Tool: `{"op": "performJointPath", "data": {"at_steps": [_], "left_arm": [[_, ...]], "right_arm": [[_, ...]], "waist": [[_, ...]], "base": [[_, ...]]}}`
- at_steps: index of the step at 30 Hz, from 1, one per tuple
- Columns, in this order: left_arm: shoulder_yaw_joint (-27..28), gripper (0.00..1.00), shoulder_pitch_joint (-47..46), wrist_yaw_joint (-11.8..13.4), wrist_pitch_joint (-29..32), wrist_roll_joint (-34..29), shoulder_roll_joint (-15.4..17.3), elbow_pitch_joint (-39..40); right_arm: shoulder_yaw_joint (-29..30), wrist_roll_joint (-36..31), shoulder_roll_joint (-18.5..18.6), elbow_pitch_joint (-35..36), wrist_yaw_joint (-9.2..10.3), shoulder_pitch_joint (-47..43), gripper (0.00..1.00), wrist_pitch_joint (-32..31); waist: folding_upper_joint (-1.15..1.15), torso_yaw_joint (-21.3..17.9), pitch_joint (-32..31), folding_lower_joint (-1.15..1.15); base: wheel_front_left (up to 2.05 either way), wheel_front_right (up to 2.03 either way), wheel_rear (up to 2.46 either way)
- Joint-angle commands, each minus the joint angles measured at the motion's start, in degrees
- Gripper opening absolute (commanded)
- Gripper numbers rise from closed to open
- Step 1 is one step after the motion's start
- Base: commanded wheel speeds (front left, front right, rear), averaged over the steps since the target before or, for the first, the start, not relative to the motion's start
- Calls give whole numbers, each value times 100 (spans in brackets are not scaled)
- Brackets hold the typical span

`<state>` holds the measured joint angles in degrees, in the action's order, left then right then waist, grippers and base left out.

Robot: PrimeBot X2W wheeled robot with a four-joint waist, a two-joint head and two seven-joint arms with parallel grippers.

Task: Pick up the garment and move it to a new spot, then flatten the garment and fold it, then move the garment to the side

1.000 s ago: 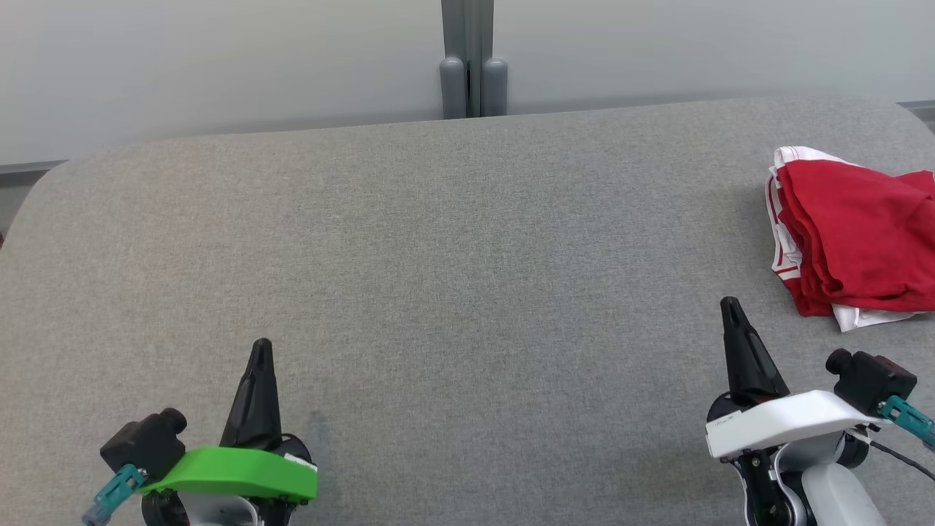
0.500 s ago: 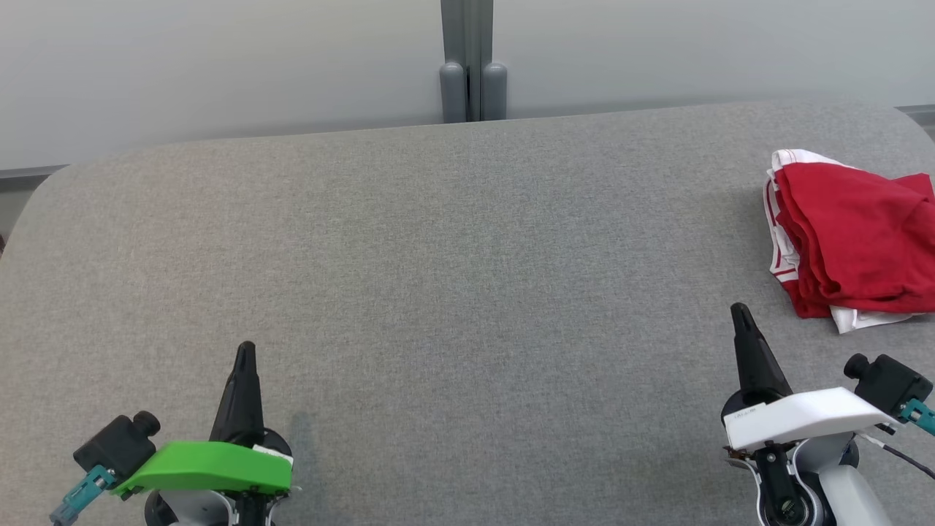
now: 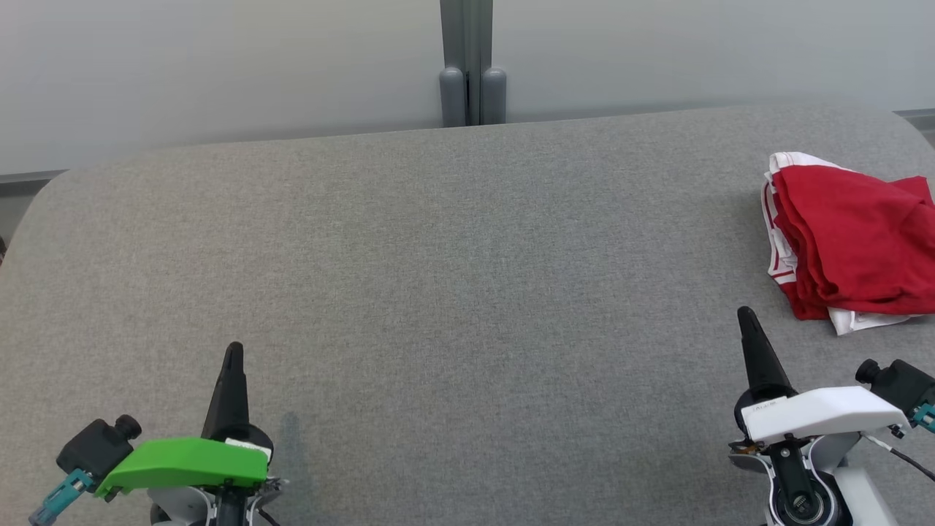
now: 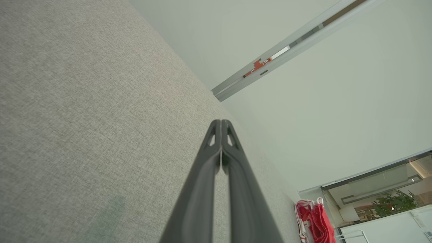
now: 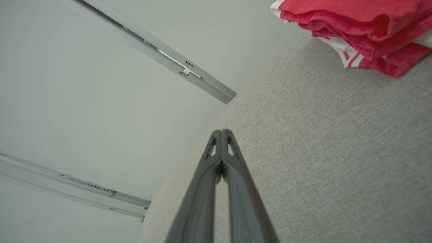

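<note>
One red garment [image 3: 851,245], folded at the table's [image 3: 467,292] right edge near my right pincer [image 3: 746,315]; left pincer [image 3: 234,348] well apart; both pressed together, empty; probably light, limp, best pinched at its near fold.

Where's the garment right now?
In the head view, the red and white garment lies in a folded stack at the right edge of the grey padded surface, just ahead and to the right of the right hand, clear of it.
</note>
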<state>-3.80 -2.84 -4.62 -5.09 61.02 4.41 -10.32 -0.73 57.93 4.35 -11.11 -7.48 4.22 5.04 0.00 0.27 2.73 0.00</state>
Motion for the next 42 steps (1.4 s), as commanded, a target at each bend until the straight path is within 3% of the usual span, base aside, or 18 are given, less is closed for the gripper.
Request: {"op": "performJointPath", "data": {"at_steps": [1,42], "left_arm": [[53,0,-162,-52,35,171,50,30],[529,0,-291,-212,632,2201,48,-218]], "right_arm": [[33,189,37,35,-2,140,0,-45],[339,2393,29,-167,-2,186,0,-647]], "waist": [[0,-1,-5,0],[0,-15,-145,0]], "base": [[0,0,0],[0,0,0]]}}
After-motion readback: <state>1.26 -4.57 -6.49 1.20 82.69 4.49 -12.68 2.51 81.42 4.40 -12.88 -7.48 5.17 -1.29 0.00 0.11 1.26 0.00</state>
